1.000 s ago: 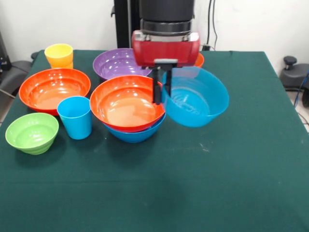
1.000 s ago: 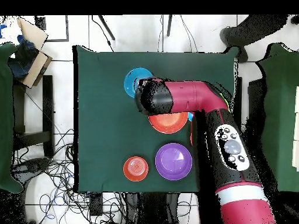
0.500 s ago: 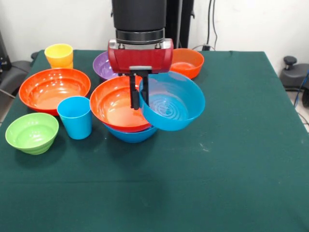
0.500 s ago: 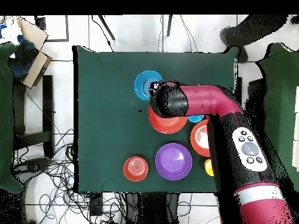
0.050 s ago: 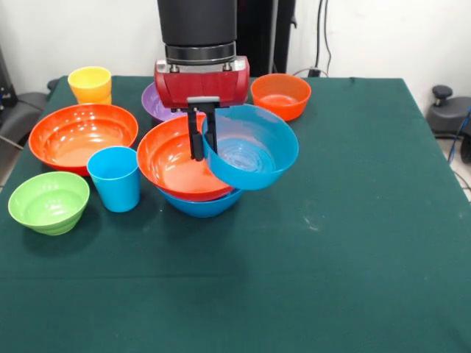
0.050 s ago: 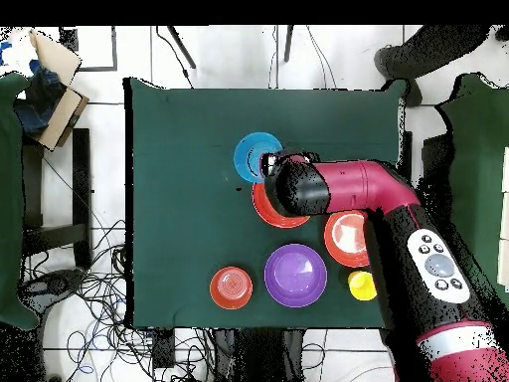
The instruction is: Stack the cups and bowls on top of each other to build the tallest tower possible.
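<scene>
Here the claw (image 5: 201, 138) pinches the medium blue bowl (image 5: 250, 147) above the green-clothed table (image 5: 353, 243), seemingly lifted.

No readable text, label, brand, number or sign is to be found in either view. The glossy plastic bowls and cups are plain and unprinted. Small round markings can be made out on the grey panel of the red and black robot arm (image 6: 437, 267) in the overhead view, but nothing on them can be read.
</scene>
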`<action>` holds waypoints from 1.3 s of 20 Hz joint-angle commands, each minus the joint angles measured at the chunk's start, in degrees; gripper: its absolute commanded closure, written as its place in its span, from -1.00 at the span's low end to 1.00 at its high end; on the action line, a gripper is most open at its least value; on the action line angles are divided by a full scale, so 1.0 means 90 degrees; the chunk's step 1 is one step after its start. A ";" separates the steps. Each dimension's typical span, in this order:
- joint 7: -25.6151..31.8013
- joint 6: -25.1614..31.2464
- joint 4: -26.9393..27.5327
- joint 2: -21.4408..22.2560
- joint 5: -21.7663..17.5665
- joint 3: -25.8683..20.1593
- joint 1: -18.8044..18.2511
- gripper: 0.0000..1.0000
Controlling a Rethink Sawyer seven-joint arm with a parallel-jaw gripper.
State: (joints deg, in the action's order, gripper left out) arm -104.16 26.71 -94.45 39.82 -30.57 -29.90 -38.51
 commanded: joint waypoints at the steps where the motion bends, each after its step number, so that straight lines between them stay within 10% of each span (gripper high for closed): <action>1: 0.1217 -0.0325 -0.0803 0.0086 -0.0711 -0.0648 -0.0140 1.00; 10: 0.0945 -0.0632 -0.1111 0.0061 -0.1192 -0.0688 -0.0280 1.00; 26: 0.1700 0.0865 -0.1459 0.0834 -0.0715 -0.1573 -0.1042 1.00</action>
State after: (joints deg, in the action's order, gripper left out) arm -104.16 27.27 -106.18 45.68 -35.99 -38.52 -47.28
